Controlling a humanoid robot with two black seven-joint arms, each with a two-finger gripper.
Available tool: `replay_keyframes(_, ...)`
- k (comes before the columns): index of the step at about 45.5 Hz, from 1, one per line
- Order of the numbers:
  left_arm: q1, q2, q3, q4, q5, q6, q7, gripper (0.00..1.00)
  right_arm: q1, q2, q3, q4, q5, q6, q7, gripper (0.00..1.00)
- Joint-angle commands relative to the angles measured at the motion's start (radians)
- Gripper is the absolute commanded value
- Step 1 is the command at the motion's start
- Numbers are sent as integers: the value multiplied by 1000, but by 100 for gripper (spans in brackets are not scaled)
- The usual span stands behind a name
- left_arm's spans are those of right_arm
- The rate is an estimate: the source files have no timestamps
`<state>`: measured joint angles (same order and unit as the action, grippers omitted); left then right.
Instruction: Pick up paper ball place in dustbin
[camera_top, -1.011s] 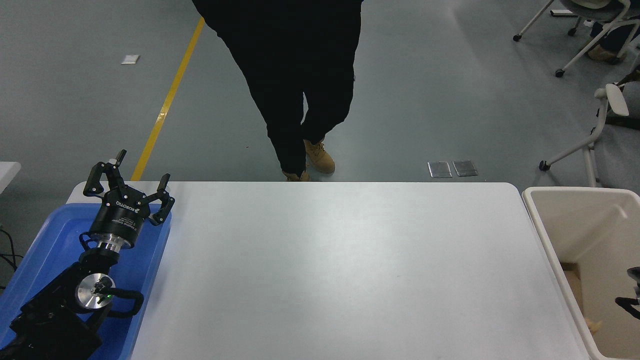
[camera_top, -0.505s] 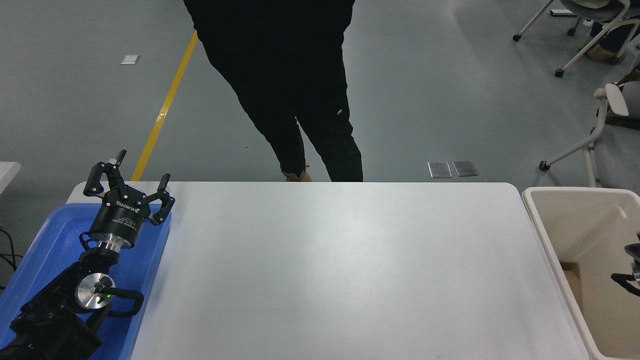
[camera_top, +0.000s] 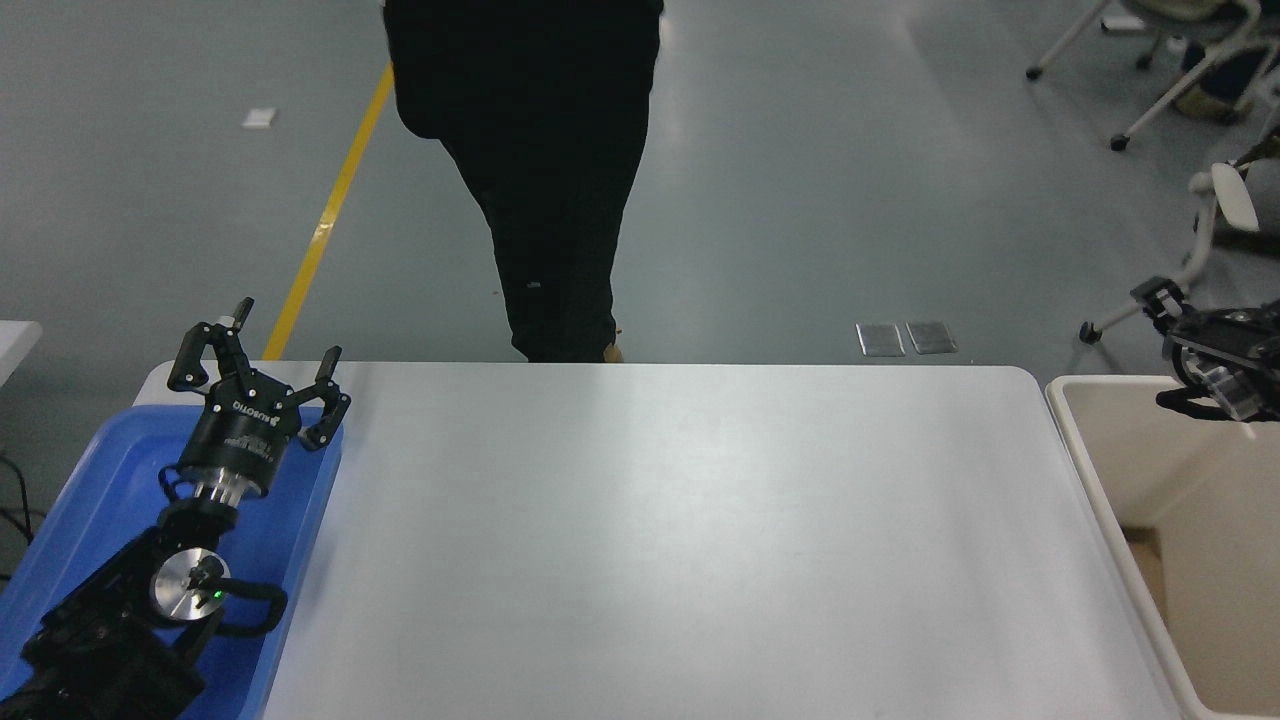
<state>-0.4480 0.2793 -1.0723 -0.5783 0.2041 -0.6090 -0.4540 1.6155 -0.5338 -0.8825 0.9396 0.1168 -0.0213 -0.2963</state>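
The paper ball does not show anywhere; the white table bears nothing. The cream-beige dustbin stands off the table's right end, cut by the picture's edge, with a brown patch on its floor. My right gripper comes in at the right edge and hangs over the dustbin's far rim; most of it is cut off, so I cannot tell its state. My left gripper is parked open over the blue tray at the lower left, holding nothing.
A blue plastic tray lies under the left arm at the table's left end. A person in black stands at the table's far edge. White office chairs stand on the floor at the upper right.
My right gripper has risen from low over the dustbin to above its far rim. The person has shifted a little to the left. The left arm has not moved.
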Motion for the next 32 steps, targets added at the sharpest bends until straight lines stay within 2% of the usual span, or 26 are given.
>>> replay_keyframes(1,0,0,0,0,0,2,0,98,352,0,-151,339,-22,188,-1,100)
replay_keyframes(8,0,0,0,0,0,2,0,98,475,-2,-199,491,-23,260,-3,100)
replay_keyframes(16,0,1,0,0,0,2,0,98,655,-3,-280,654,-34,434,-3,100)
replay_keyframes(26,2,1,0,0,0,2,0,98,776,-3,-273,679,-34,641,-1,100)
replay_keyframes(32,2,0,0,0,0,2,0,98,790,-2,-259,679,-34,672,-3,100)
